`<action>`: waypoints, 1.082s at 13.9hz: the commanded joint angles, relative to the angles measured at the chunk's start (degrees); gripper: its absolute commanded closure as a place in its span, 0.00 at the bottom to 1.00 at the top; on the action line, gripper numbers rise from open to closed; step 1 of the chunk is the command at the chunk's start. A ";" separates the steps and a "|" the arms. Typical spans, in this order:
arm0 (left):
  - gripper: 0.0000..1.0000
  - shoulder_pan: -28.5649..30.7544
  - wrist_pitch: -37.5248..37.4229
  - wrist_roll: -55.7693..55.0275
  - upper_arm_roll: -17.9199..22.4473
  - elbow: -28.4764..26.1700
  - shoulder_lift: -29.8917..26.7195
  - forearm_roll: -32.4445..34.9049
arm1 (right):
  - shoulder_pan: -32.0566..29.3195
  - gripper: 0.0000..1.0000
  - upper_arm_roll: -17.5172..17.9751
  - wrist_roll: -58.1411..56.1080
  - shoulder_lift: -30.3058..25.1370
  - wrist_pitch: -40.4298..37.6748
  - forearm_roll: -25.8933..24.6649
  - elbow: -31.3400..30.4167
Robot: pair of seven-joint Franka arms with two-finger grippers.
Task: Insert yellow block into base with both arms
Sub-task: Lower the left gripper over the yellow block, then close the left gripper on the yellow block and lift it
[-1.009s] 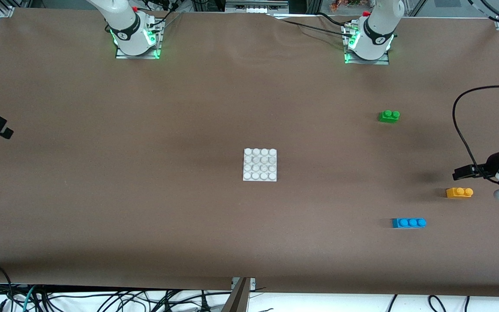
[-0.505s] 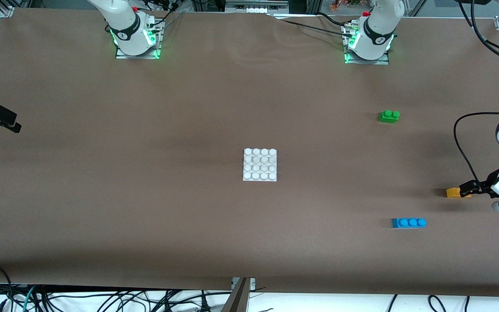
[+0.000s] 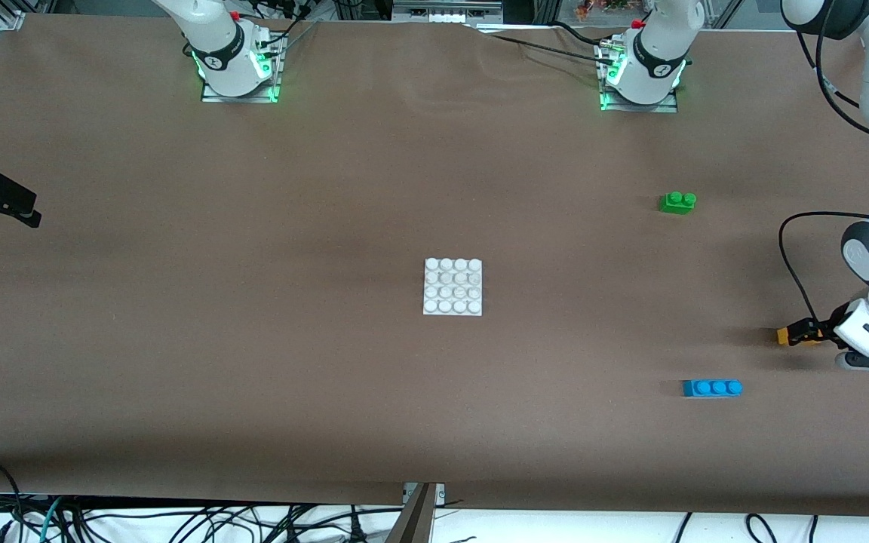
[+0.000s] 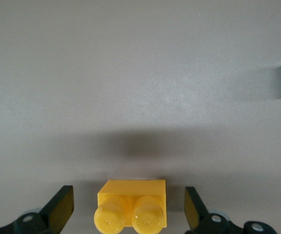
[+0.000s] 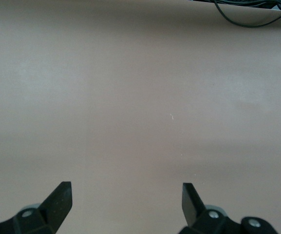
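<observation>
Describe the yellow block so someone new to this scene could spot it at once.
Start at the white studded base mid-table, then go toward the left arm's end, where three bricks lie. The yellow block sits on the table just below the open fingers of the left gripper. It alone is yellow-orange; the green brick and blue brick lie apart from it.
</observation>
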 commanded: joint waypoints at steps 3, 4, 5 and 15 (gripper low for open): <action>0.00 0.51 0.04 2.47 -0.24 1.64 2.81 -1.41 | -0.59 0.00 1.08 -0.86 -1.02 -0.23 -0.93 -1.12; 0.00 0.60 0.04 2.47 -0.24 1.64 2.99 -1.41 | -0.68 0.00 1.08 -0.86 -0.93 -0.23 -0.93 -1.12; 0.00 0.60 0.04 2.47 -0.24 1.64 2.99 -1.41 | -0.77 0.00 0.99 -0.86 -0.85 -0.14 -0.93 -1.12; 0.67 1.04 1.01 3.43 -0.24 1.73 3.61 -2.55 | -0.77 0.00 0.90 -0.77 -0.41 -0.05 -0.75 -1.12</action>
